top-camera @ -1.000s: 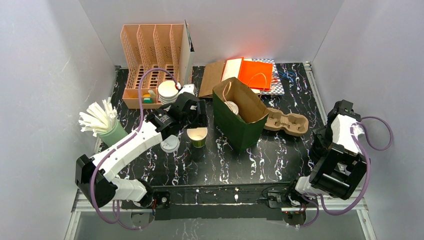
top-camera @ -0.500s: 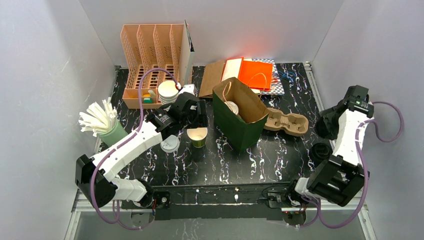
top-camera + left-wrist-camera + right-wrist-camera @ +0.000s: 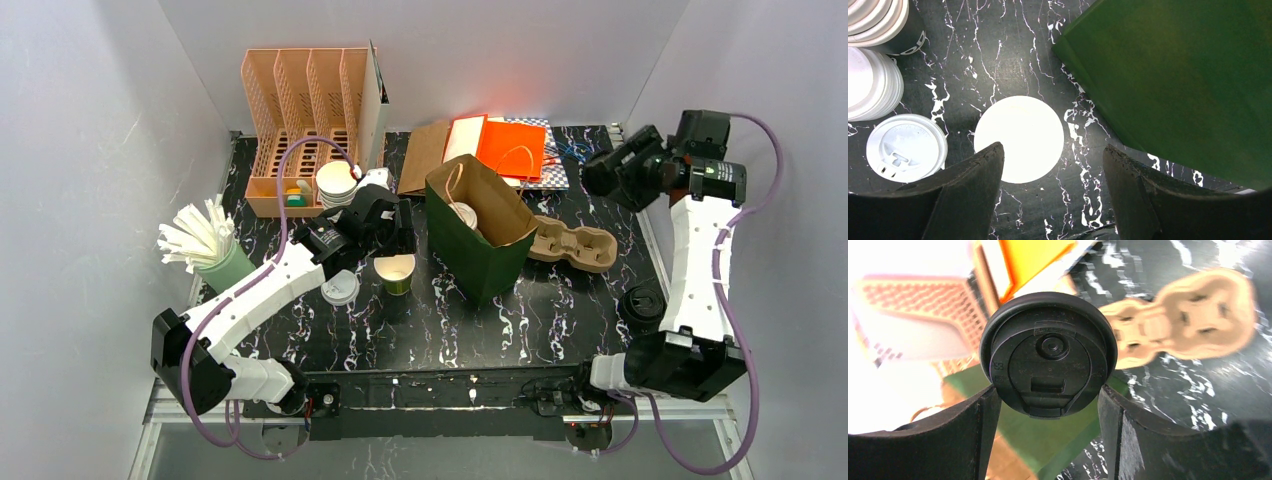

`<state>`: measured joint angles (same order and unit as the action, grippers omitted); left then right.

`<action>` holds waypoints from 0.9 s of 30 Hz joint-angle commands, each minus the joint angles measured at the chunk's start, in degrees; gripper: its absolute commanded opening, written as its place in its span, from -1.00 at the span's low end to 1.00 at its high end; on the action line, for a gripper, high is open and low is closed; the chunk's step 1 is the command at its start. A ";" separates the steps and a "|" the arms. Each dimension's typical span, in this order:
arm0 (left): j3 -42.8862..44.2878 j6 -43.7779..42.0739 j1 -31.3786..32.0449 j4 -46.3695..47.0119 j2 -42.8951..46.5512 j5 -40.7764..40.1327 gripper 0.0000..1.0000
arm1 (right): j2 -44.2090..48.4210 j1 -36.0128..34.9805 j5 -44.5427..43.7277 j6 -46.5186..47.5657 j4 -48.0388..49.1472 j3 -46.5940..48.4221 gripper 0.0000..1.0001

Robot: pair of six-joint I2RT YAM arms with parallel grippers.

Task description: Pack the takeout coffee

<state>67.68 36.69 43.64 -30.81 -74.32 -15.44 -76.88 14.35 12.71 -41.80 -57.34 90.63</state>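
- Top external: left gripper (image 3: 389,230) hangs spread and empty just behind the paper cup (image 3: 395,272), which stands upright on the table beside the green bag (image 3: 470,265). The right gripper (image 3: 607,172), high at far right, is too dark to read.
- Left wrist: one finger (image 3: 968,190) hides part of the cup's rim, and the bag is cut off.
- Right wrist: fingers (image 3: 963,435) clamp a black lid (image 3: 1048,360) against a blurred background.

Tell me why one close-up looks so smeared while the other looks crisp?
Right wrist: the black lid is sharp, but the carrier and background are smeared, and the upper left burns out to white. Left wrist: crisp, though the cup glares flat white, no detail inside. Top external: even light, an orange glow on the wall above the orange bag.
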 commanded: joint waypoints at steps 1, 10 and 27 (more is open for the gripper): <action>0.84 1.11 0.17 -0.59 1.83 -1.46 0.39 | 1.21 -5.81 9.10 0.87 7.41 6.42 0.21; 0.71 2.45 0.14 -1.61 2.55 -4.52 0.39 | 4.69 -23.23 7.46 9.08 15.64 8.69 0.11; 1.31 11.08 -1.23 -15.47 9.63 -17.83 0.32 | -8.34 -67.09 -15.95 24.70 13.06 15.91 0.05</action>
<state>67.68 40.77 43.62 -38.09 -68.93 -26.28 -81.34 -47.64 3.99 -21.23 -43.46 103.79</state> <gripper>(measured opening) 0.681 0.532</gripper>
